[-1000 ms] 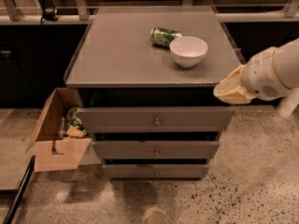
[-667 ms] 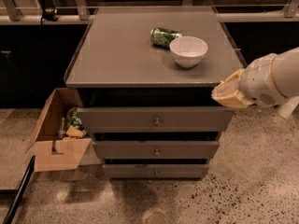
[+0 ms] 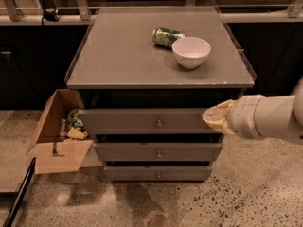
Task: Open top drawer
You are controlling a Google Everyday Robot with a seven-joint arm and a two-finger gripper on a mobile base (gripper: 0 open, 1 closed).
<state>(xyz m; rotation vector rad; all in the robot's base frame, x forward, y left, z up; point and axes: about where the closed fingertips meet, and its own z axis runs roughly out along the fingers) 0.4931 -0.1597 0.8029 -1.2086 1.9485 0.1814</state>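
Grey top drawer (image 3: pixel 142 120), gripper (image 3: pixel 209 119) at its right edge, cardboard box (image 3: pixel 61 156) holding clutter

We see a bowl (image 3: pixel 191 51) on the cabinet top (image 3: pixel 118 56), toward its four o'clock part, with a can (image 3: pixel 166 37) lying on its side just beside it at eleven o'clock. Below the top three drawers stack: the top drawer (image 3: pixel 137 121), the middle drawer (image 3: pixel 189 152) beneath it, and the bottom drawer (image 3: pixel 137 174) lowest. The gripper (image 3: pixel 215 118) sits at three o'clock of the top drawer's knob (image 3: pixel 159 123), over that front's right end. A cardboard box (image 3: pixel 52 145) stands on the floor at nine o'clock of the drawers, with scraps inside.
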